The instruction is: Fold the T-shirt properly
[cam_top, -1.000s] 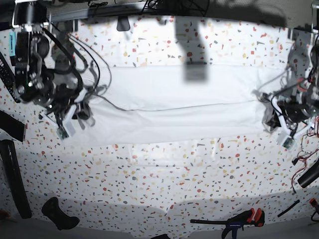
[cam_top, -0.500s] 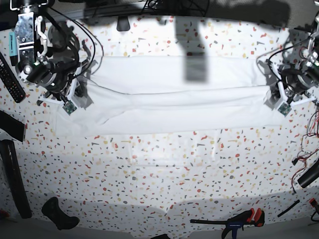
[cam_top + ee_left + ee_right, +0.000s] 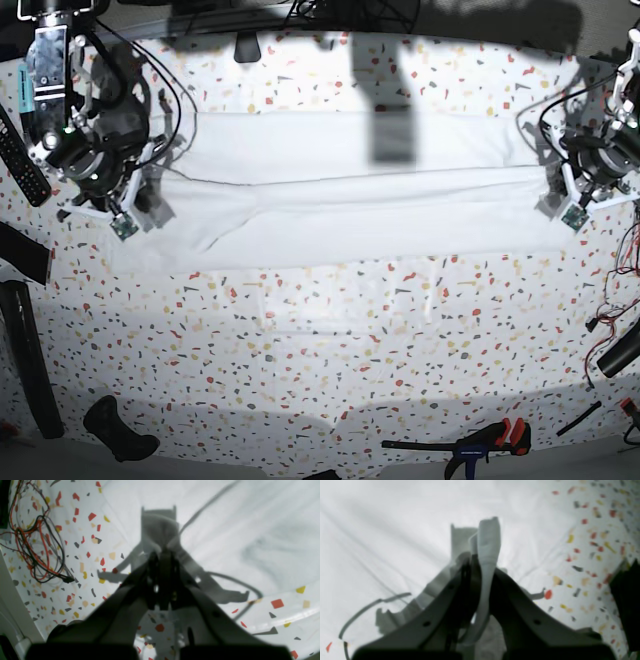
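Note:
The white T-shirt point(image 3: 360, 195) lies as a wide band across the far half of the speckled table, one layer lapping over another. In the base view my right gripper point(image 3: 143, 203) is at the shirt's left end and my left gripper point(image 3: 556, 198) at its right end. The left wrist view shows the left gripper point(image 3: 160, 563) shut on a bunched bit of T-shirt point(image 3: 158, 531), held above the table. In the right wrist view the right gripper point(image 3: 480, 563) is shut on a raised fold of T-shirt point(image 3: 488, 542), with flat cloth spread below.
A remote control point(image 3: 16, 155) and long black items point(image 3: 27, 365) lie along the left edge. Red and black wires point(image 3: 37, 547) trail at the right edge. A black-and-red clamp point(image 3: 482, 441) and a black tool point(image 3: 118, 430) lie near the front edge.
Both grippers have moved toward the far side of the table, carrying the shirt's ends with them. The cloth band now sits higher in the base view and is stretched flatter.

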`<act>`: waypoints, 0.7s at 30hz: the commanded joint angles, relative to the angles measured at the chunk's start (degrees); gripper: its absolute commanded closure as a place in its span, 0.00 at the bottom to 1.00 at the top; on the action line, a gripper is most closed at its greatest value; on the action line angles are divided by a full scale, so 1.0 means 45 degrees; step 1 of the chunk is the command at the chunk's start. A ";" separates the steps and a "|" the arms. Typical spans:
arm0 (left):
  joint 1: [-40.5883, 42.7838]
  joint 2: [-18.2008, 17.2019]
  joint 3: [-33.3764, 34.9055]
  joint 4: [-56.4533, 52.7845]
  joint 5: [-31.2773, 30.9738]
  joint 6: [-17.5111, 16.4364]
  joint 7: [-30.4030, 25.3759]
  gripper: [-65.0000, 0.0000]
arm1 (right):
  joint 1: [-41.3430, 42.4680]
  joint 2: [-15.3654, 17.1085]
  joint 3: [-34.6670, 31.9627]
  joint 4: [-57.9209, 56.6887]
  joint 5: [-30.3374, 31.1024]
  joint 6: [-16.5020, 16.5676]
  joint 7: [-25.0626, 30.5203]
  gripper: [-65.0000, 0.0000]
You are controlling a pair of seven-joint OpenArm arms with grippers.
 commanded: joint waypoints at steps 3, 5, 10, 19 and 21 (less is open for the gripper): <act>-0.0107 -0.0248 -0.0121 0.0345 0.0194 0.0097 -0.0301 1.00 | 0.0141 0.0243 0.0675 0.0228 -0.0175 -0.0287 0.0680 1.00; -0.0107 -0.0253 -0.0121 0.0602 0.0194 0.0097 -0.0437 1.00 | 0.0141 0.0238 0.1035 0.0228 -0.0063 -0.0287 0.1292 1.00; -0.0097 -0.0248 -0.0121 0.1438 0.0185 0.0097 -0.0486 1.00 | 0.0136 0.0238 0.1438 0.0262 0.0578 -0.0034 0.1428 1.00; 0.1107 -0.0248 -0.0121 0.1685 0.0121 0.0102 -0.0559 1.00 | 0.0097 0.0209 0.1438 0.1651 0.1360 0.0690 0.0840 1.00; 0.1530 -0.0248 -0.0121 0.1783 0.0199 0.0107 -0.0593 1.00 | 0.0034 0.0214 0.1438 0.1982 0.1418 0.0848 0.0495 1.00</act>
